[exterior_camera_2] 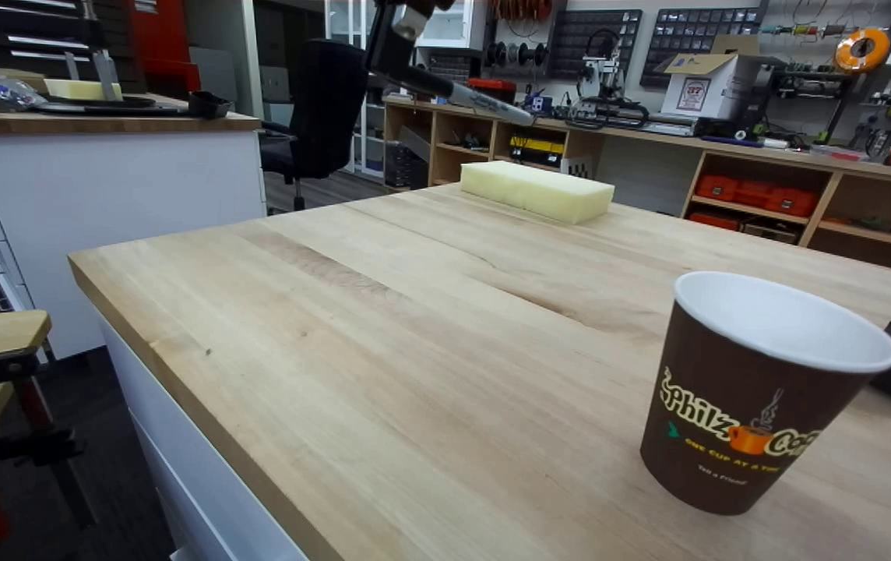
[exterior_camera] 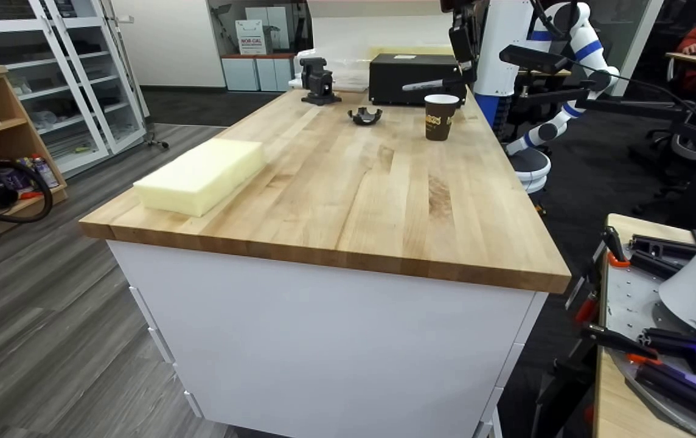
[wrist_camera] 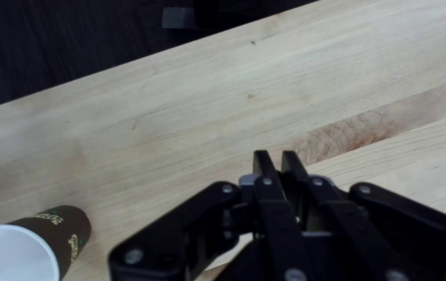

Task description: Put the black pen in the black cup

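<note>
Nearest to the wrist camera, the gripper [wrist_camera: 276, 155] is poking its black fingers [wrist_camera: 262, 168] into the wrist view, well to the right of the cup [wrist_camera: 49, 238]. The fingers are standing close together with just a narrow gap, and in both exterior views they are pinching the pen [exterior_camera_2: 491, 104] by its dark end. Up in the air, higher than the cup and well apart from it, the pen is sticking out sideways, and its grey part is slanting a little down. In the wrist view the pen is hiding from sight. The cup is standing upright on the table [exterior_camera: 348, 201], and it is showing dark brown outside and white inside. In an exterior view the cup [exterior_camera_2: 757, 389] is wearing light letters and a small orange mug picture. In an exterior view a black half ring [exterior_camera: 364, 116] is lying near the cup, to its left, with bare table showing between them. Behind the cup in that view, a black box [exterior_camera: 415, 70] is sitting on the table, and a dark stand [exterior_camera: 319, 79] is standing farther off to the left of the cup. Yellow foam [exterior_camera: 202, 173] is lying flat on the table, well apart from the cup, in both exterior views. A black chair [exterior_camera_2: 329, 109] is standing past the table, far from the cup, in an exterior view.
</note>
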{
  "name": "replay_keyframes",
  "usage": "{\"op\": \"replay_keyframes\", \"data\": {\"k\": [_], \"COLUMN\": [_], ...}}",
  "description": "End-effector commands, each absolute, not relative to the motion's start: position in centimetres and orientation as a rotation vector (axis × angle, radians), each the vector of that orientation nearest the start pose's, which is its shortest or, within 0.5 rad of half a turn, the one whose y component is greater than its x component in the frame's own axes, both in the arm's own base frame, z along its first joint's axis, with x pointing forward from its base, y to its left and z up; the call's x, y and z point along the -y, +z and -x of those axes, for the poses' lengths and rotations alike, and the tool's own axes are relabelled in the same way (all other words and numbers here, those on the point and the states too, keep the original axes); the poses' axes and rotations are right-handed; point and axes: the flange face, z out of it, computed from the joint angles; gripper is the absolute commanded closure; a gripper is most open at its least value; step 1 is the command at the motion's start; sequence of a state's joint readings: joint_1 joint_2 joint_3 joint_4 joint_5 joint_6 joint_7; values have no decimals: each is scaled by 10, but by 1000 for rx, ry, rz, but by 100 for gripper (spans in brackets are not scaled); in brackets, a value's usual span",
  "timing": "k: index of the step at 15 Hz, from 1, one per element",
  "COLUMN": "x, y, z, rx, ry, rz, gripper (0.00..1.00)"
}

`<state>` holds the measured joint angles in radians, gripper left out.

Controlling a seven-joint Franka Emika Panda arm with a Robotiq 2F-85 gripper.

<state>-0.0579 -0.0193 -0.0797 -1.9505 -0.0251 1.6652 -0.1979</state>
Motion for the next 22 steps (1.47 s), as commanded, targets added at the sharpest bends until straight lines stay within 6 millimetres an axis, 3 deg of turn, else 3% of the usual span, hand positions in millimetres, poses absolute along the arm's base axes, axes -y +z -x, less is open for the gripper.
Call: {"op": "replay_keyframes", "data": {"k": [1, 5, 9, 15, 22], "x": [97, 125, 145, 162, 186], "y": [486, 496, 497, 503, 506], "z": [-499, -486, -478, -469, -477], "rx": [-198, -513, -667, -614, -576], "ry": [382, 382, 445, 561, 544], "rz": [3126, 3103, 3062, 2999, 3004], "gripper": [92, 92, 92, 92, 92]}}
